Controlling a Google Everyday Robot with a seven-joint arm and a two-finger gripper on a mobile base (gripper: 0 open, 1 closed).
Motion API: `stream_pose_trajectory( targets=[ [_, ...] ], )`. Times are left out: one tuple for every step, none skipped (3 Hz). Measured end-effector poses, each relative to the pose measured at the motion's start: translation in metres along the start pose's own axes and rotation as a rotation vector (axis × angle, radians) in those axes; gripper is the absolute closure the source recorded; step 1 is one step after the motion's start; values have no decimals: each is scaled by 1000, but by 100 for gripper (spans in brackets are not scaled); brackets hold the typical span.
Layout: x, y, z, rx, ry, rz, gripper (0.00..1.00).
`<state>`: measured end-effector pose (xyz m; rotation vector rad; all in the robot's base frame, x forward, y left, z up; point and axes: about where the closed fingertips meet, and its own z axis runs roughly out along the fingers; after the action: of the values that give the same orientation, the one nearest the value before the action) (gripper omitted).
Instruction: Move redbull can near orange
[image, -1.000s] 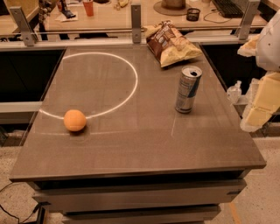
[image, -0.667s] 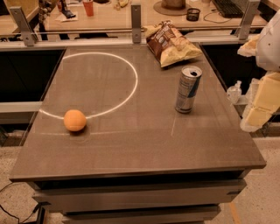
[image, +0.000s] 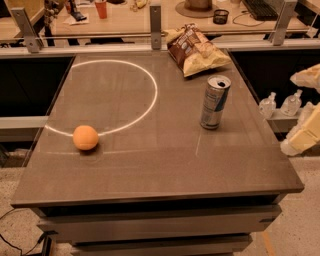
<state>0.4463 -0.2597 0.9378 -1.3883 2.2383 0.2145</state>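
The redbull can (image: 215, 102), slim, silver and blue with an open pull-tab top, stands upright on the right half of the grey table (image: 150, 160). The orange (image: 85, 137) lies near the table's left edge, on the white circle line, far to the left of the can. My gripper (image: 306, 131) shows as cream-white parts at the right edge of the view. It is off the table, to the right of the can, and holds nothing that I can see.
A brown-and-yellow chip bag (image: 196, 49) lies at the table's back right, just behind the can. A white circle (image: 150, 95) is drawn on the left half. Metal rail posts (image: 155, 20) stand along the back edge. Bottles (image: 268, 105) sit on a low shelf to the right.
The cream-white arm parts at the right edge have sunk a little lower in the view. The can, the orange and the chip bag have not moved.
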Motion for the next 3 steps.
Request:
stream_pose_trajectory(
  targets=[
    [31, -14, 17, 18, -201, 122, 0],
    [38, -12, 36, 32, -456, 178, 0],
    [26, -5, 26, 39, -676, 202, 0]
  ],
)
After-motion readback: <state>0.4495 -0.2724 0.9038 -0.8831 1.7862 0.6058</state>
